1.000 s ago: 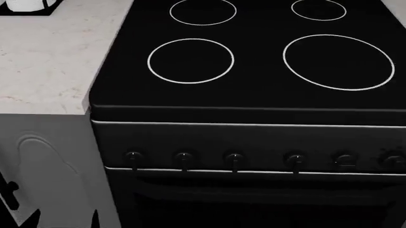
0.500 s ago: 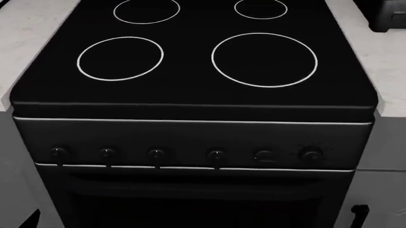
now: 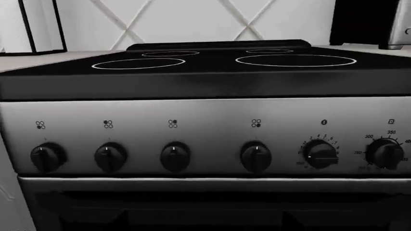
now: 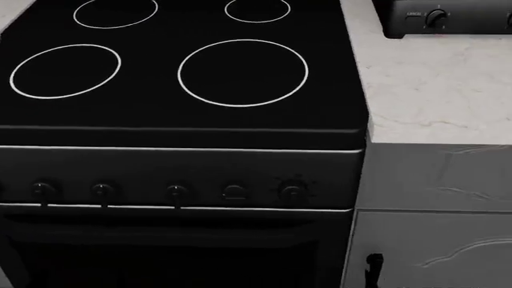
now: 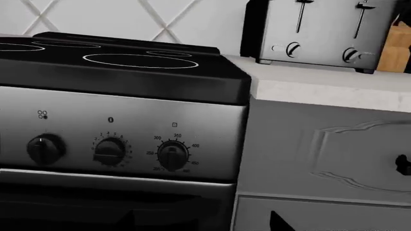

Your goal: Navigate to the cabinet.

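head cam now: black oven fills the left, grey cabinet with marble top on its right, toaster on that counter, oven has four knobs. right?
Not quite: the oven has six knobs, not four, all visible in the left wrist view. The rest holds: in the head view the oven fills the left, the grey cabinet with its marble top sits to its right, and the toaster stands on that counter.

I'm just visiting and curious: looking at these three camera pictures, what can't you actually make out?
- Both claws: only the fingertips show, set apart (open), at the bottom edge of the wrist views.
- The cabinet: cut by the head view's right and bottom edges; its door is mostly out of frame.
- The toaster: top cropped in the right wrist view.
- The oven door: lower part below the frame edge.
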Robot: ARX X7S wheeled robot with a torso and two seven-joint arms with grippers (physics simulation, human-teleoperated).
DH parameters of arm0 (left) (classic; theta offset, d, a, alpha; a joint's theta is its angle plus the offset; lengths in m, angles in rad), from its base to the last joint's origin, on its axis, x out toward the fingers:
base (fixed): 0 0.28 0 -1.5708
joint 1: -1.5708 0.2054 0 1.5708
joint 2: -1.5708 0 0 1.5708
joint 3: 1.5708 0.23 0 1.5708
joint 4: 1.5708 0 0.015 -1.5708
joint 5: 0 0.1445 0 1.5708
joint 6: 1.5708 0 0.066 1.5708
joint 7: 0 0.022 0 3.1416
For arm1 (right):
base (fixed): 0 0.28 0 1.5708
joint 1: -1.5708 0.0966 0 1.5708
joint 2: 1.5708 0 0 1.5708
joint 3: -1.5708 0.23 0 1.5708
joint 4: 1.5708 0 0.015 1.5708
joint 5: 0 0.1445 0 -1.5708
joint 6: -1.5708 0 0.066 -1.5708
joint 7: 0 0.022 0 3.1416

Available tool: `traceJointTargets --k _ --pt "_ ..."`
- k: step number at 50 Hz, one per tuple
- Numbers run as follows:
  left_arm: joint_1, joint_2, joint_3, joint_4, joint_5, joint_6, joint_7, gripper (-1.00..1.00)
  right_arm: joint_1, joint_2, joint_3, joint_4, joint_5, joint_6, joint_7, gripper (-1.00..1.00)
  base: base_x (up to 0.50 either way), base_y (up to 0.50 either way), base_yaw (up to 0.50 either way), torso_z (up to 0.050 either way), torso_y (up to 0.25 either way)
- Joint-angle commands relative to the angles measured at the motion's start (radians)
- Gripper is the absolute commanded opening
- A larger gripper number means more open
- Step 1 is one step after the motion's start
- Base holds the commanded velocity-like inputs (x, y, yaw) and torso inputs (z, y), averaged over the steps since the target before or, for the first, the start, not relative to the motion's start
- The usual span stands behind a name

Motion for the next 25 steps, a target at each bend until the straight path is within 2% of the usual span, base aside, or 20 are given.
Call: traceJointTargets --k 1,25 --pt "-0.001 -0.004 0.004 0.000 -0.004 0.000 -0.004 1.00 0.000 0.003 -0.006 0.001 0.003 -0.002 0.003 1.00 -0.02 -0.50 0.00 0.000 0.000" --pt "-0.004 -0.009 0.013 -0.004 -0.011 0.004 -0.009 1.00 0.004 0.008 -0.014 0.007 0.009 -0.008 0.007 1.00 -0.02 -0.50 0.00 0.000 0.000"
